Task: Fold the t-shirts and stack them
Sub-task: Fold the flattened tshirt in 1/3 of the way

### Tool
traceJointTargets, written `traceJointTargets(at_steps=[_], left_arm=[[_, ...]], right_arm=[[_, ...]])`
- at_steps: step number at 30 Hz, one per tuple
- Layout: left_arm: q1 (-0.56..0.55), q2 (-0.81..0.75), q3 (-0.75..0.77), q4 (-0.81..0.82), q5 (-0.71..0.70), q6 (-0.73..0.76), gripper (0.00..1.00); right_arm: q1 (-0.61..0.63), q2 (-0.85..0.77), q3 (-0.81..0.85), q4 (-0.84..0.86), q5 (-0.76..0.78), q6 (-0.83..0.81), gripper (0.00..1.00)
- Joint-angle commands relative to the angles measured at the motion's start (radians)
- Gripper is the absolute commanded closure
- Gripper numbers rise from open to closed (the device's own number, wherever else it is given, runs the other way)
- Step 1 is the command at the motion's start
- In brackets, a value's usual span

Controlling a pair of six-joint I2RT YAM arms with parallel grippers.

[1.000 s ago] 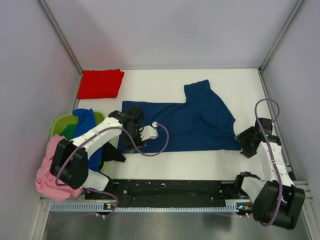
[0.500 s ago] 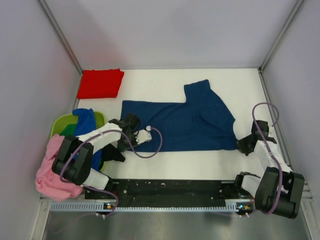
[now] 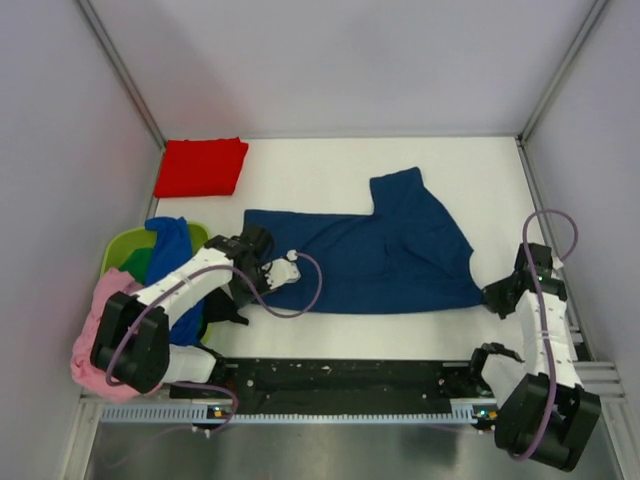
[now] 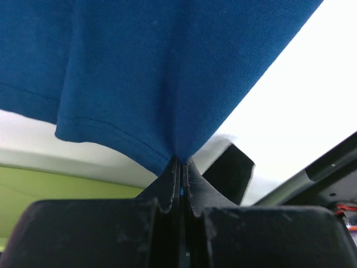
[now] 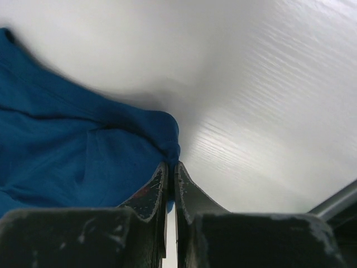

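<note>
Both arms have drawn back toward their bases over the last second, and the navy t-shirt [image 3: 370, 255] has slid a little with them, its near hem now pulled straighter. We take the navy t-shirt as our reference for everything else.

Our left gripper [image 4: 178, 162] sits at its near-left corner, jaws pressed together on a pinch of hem, with the cloth hanging away from the tips. Our right gripper [image 5: 172, 167] is at its near-right corner, likewise clamped on a small bunch of fabric. The shirt lies spread across the white table [image 3: 330, 165], one sleeve sticking out at its far edge.

A red t-shirt [image 3: 200, 166] lies folded beyond its far-left corner. Just off its left edge stands the lime green basket [image 3: 122, 248], holding a royal blue t-shirt [image 3: 170, 240] and a green one [image 3: 137, 262], with a pink t-shirt [image 3: 100, 335] draped over the side.

We judge this a pull to straighten the navy shirt, already folded in half lengthwise, with the hem gripped and tensioned. Next we would lift both corners together and carry them over toward the far edge, keeping equal height and tension so the cloth does not skew or slip free.
</note>
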Motion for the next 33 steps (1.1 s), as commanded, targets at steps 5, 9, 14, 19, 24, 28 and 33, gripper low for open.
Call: traceJointTargets(at_steps=[5, 9, 14, 19, 24, 28, 33], left_arm=[[0.004, 0.038, -0.028, -0.143, 0.013, 0.024, 0.95], [0.004, 0.063, 0.037, -0.177, 0.042, 0.038, 0.53], [0.004, 0.127, 0.299, -0.214, 0.168, 0.018, 0.5], [-0.009, 0.285, 0.625, -0.151, 0.448, -0.098, 0.62], [-0.064, 0.512, 0.833, 0.002, 0.59, -0.366, 0.62], [-0.132, 0.679, 0.961, 0.077, 0.643, -0.523, 0.65], [-0.218, 0.767, 0.987, 0.263, 0.588, -0.614, 0.61]], right_arm=[[-0.028, -0.006, 0.003, -0.185, 0.1, 0.139, 0.86], [-0.026, -0.003, 0.111, -0.167, 0.167, 0.079, 0.31], [0.021, 0.0, 0.204, 0.23, -0.142, -0.218, 0.38], [0.311, 0.242, 0.342, 0.36, -0.146, -0.455, 0.47], [0.385, 0.533, 0.491, 0.323, -0.242, -0.605, 0.63], [0.405, 0.688, 0.554, 0.323, -0.298, -0.647, 0.65], [0.423, 0.788, 0.567, 0.336, -0.225, -0.677, 0.6]])
